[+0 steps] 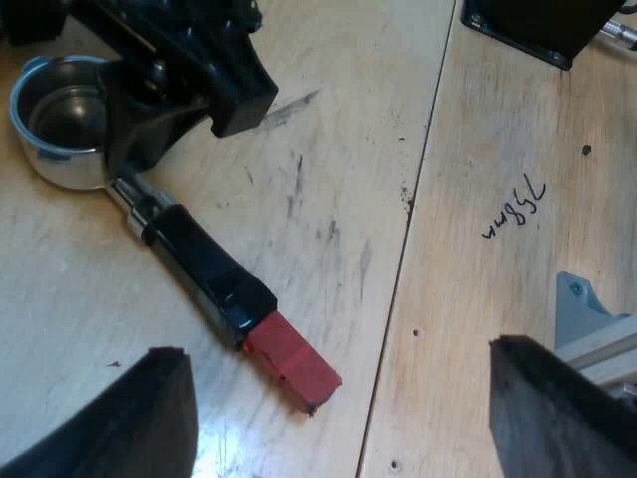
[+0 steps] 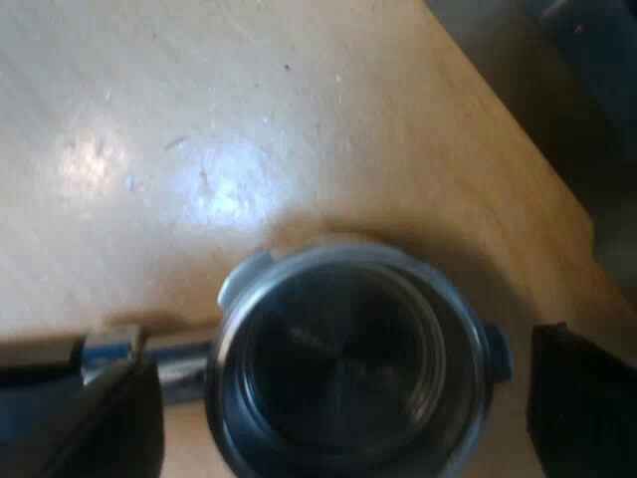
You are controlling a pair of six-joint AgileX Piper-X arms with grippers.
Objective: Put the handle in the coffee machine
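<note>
The metal holder lies flat on the wooden table, its round basket [image 1: 55, 119] facing up. Its dark handle [image 1: 199, 264] ends in a red tip [image 1: 294, 363]. My left gripper [image 1: 338, 423] hovers open above the table close to the red end, with nothing between its fingers. The right arm's black gripper [image 1: 174, 70] sits over the basket where the neck joins it. In the right wrist view the basket [image 2: 348, 358] lies straight below my right gripper [image 2: 343, 423]. Its fingers [image 2: 100, 423] stand on either side of the basket, open, with a gap to the rim.
A black boxy object [image 1: 532, 25] stands on the table beyond the holder. A grey-blue part [image 1: 582, 299] lies beside my left gripper. A handwritten mark [image 1: 513, 209] and a plank seam [image 1: 413, 199] cross the wood. The table's edge [image 2: 557, 189] runs close to the basket.
</note>
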